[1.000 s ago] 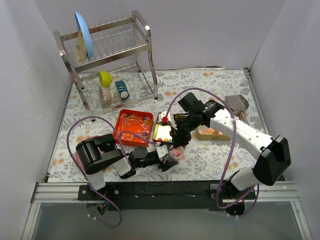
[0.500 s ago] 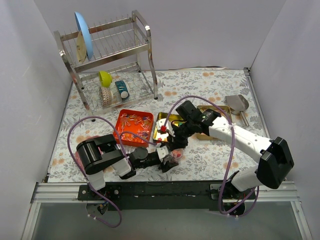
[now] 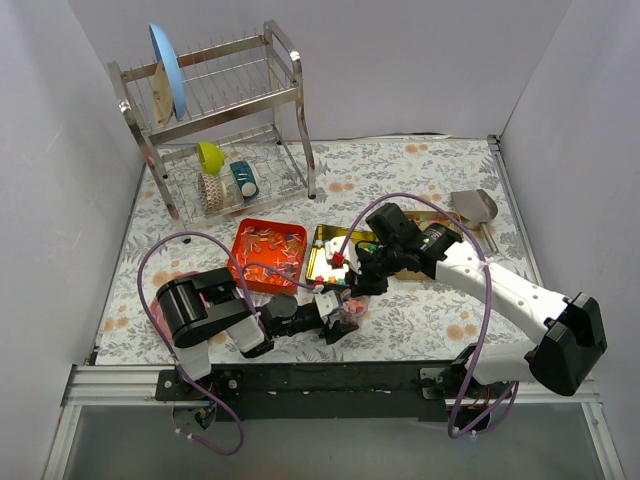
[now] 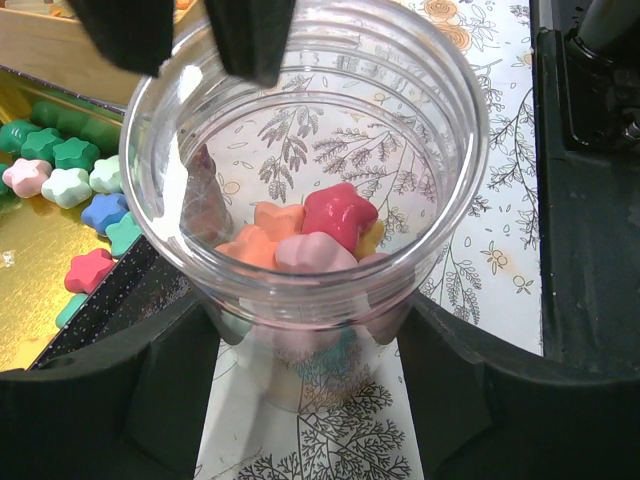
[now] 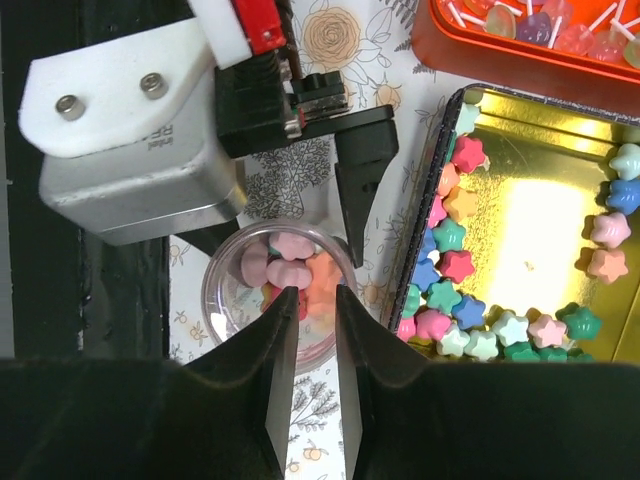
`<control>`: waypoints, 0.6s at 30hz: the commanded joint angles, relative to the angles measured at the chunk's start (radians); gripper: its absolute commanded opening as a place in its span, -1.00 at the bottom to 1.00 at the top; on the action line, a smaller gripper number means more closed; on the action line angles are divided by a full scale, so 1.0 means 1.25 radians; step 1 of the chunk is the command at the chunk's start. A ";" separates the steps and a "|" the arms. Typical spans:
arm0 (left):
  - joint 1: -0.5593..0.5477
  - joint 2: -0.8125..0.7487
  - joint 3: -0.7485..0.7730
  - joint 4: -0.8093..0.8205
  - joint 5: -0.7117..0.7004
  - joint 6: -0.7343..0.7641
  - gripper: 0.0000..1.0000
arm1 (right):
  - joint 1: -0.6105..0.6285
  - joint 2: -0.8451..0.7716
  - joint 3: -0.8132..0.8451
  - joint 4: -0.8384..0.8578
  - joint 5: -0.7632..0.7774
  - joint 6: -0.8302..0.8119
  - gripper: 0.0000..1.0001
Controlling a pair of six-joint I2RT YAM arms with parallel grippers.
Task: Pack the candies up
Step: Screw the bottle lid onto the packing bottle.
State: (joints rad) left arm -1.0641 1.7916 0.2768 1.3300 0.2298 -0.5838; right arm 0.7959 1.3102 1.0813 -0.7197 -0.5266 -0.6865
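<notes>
My left gripper (image 4: 310, 372) is shut on a clear plastic jar (image 4: 452, 200), which stands upright on the floral mat. In the jar lie several star-shaped candies (image 4: 330, 215) in pink, red and orange. My right gripper (image 5: 312, 291) hangs just above the jar's mouth (image 5: 228, 300) with its jaws slightly apart and nothing between them. Its dark fingertips (image 4: 250, 35) show at the top of the left wrist view. More pastel star candies (image 5: 455, 265) lie in a gold tray (image 5: 540, 200) right beside the jar. In the top view the jar (image 3: 347, 312) sits between the two grippers.
An orange tray (image 3: 268, 255) of clear-wrapped sweets sits left of the gold tray (image 3: 322, 258). A tan tray (image 3: 410, 268) lies partly under the right arm. A metal scoop (image 3: 475, 207) rests at the right, and a dish rack (image 3: 215, 130) stands at the back left.
The right gripper has stayed nearly in place over the jar, and its jaws have drawn closer together. The left gripper and the jar have stayed put.
</notes>
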 commanded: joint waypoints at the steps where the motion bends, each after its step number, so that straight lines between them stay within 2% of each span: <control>1: 0.001 0.031 -0.010 -0.120 -0.033 0.025 -1.00 | -0.001 -0.028 -0.008 -0.040 0.002 0.013 -0.43; 12: 0.001 0.033 -0.009 -0.123 -0.044 0.024 -1.00 | 0.001 -0.005 -0.134 -0.062 0.026 -0.079 -0.46; 18: 0.001 0.034 -0.005 -0.129 -0.055 0.022 -1.00 | 0.000 -0.048 -0.181 -0.099 0.047 -0.110 -0.50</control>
State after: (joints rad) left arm -1.0641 1.7969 0.2832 1.3281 0.2188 -0.5987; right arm 0.7986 1.2350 0.9508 -0.6262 -0.5987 -0.7784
